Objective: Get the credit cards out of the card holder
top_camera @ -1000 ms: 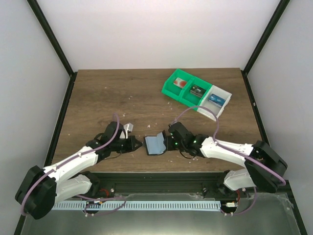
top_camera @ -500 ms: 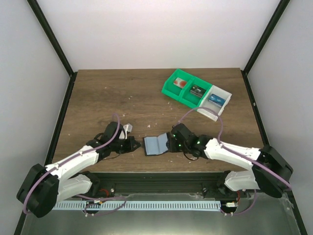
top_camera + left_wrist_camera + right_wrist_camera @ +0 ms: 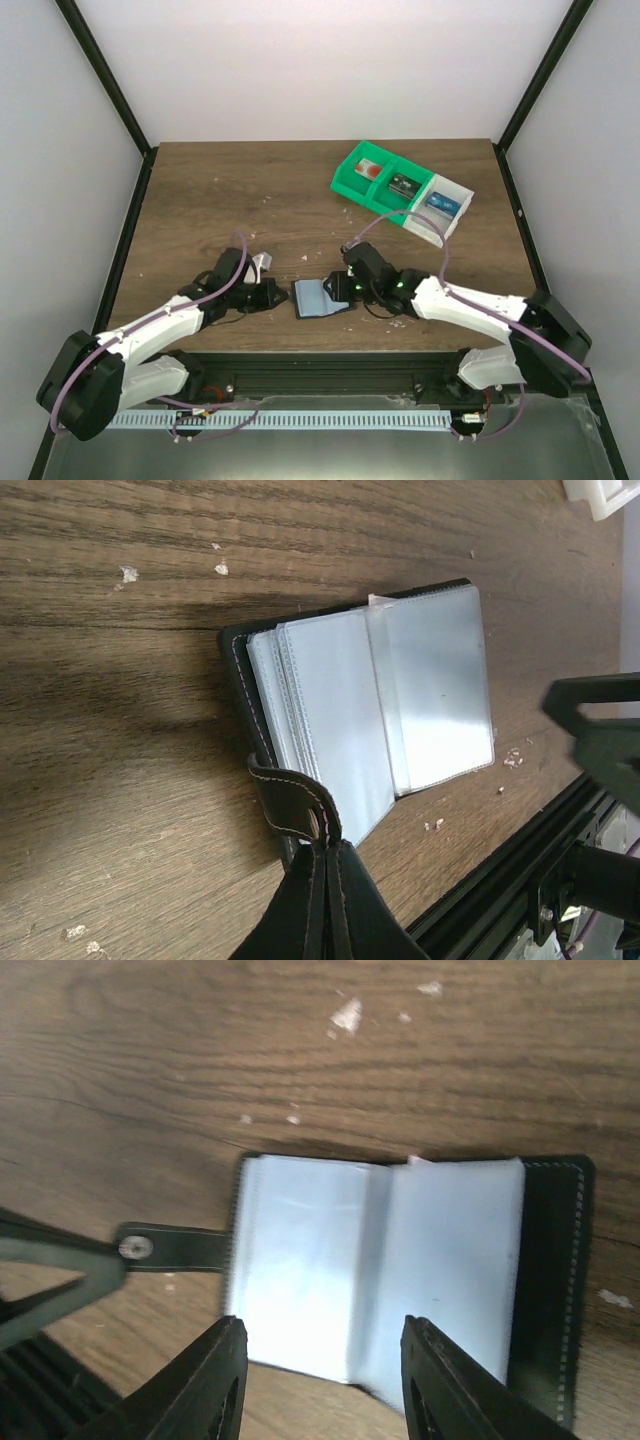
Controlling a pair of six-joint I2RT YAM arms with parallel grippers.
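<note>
The card holder (image 3: 318,298) lies open and flat on the wooden table near the front edge. It shows two pale blue-grey sleeve panels (image 3: 380,705) inside a black cover (image 3: 550,1260). My left gripper (image 3: 281,294) is shut on the holder's black side tab (image 3: 290,798), with its tips (image 3: 327,846) at the tab's snap. My right gripper (image 3: 322,1332) is open and empty just above the panels, one finger (image 3: 225,1365) over the left panel's edge and the other over the right panel. I cannot make out separate cards in the sleeves.
A green-and-white compartment bin (image 3: 400,190) with small items stands at the back right. A small white piece is part of the left arm. Pale crumbs dot the wood. The table's front rail (image 3: 520,880) runs close to the holder.
One panel of the holder stood raised a second ago and now lies flat. My right gripper has shifted slightly left over the holder. The left gripper has stayed on the tab.
</note>
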